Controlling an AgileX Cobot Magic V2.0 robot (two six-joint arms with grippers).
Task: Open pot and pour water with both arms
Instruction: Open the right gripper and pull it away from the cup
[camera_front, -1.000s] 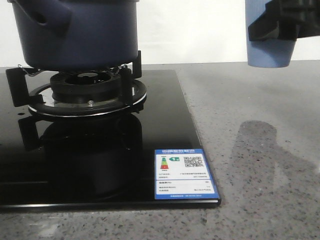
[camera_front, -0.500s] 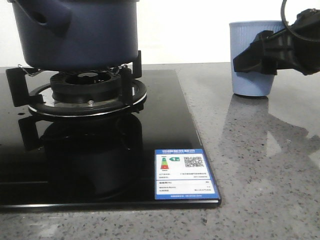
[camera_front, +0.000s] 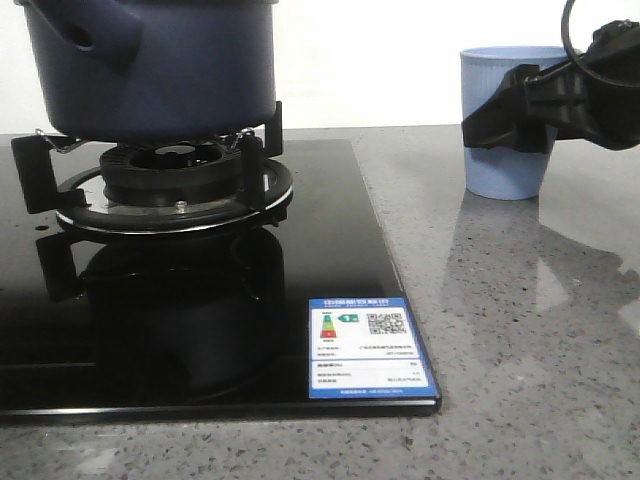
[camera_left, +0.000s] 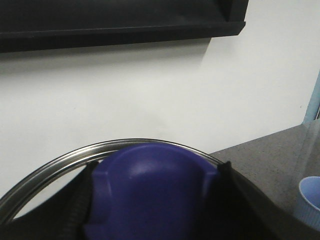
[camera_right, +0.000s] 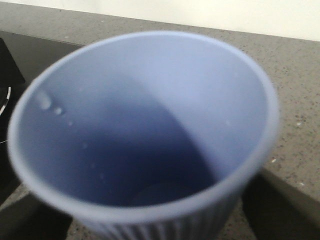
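The dark navy pot (camera_front: 150, 70) sits on the burner at the far left, its top cut off by the frame. My left gripper (camera_left: 155, 200) is out of the front view. It is shut on the blue-purple knob (camera_left: 150, 185) of the pot's lid, whose metal rim (camera_left: 60, 162) shows against the wall. The light blue ribbed cup (camera_front: 500, 165) stands upright on the counter at the right. My right gripper (camera_front: 505, 110) is open around its upper half. In the right wrist view the cup (camera_right: 145, 130) looks empty, with a few drops on its inner wall.
A black glass stove top (camera_front: 330, 250) with a burner and pan supports (camera_front: 175, 175) fills the left half, with a blue energy label (camera_front: 368, 348) at its front right corner. Grey speckled counter (camera_front: 520, 350) lies to the right. A dark shelf (camera_left: 120, 20) hangs on the wall.
One second ago my right gripper held the cup high in the air. It came down and slightly left, and the cup now stands on the counter, barely moved in the last half second.
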